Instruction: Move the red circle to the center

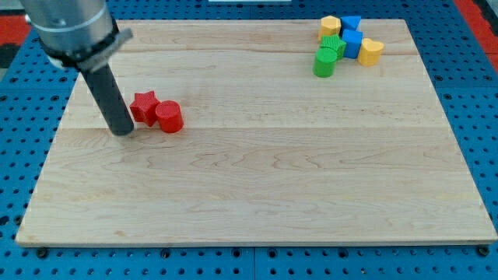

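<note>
my tip (pixel 122 132) beside red star (pixel 143 106), red circle (pixel 169 117)

Red circle (pixel 169 117) upright on board, view's left, touching red star (pixel 144 106).

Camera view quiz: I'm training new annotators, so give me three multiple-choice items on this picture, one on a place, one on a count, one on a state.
1. Where is my tip?
A. at the view's left, just left of the red star
B. among the blocks at the view's top right
C. at the board's centre

2. How many red blocks are on the board?
A. one
B. two
C. four

3. How do the red star and red circle stand?
A. stacked
B. far apart
C. side by side, touching

Answers: 1 A, the rod ends beside the star. 2 B, only star and circle are red. 3 C, no gap shows between them.
</note>
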`<action>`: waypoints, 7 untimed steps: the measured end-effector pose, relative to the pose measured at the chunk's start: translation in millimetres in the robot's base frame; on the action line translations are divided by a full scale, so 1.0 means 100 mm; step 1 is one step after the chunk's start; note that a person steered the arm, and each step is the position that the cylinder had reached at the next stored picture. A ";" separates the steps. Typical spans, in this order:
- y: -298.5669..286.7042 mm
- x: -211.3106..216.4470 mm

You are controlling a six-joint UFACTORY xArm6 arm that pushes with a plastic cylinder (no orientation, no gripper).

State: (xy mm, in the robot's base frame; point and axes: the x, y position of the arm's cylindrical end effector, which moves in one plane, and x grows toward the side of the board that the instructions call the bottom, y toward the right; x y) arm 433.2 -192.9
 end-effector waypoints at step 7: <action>1.30 0.32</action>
State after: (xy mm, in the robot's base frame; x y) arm 465.0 -63.1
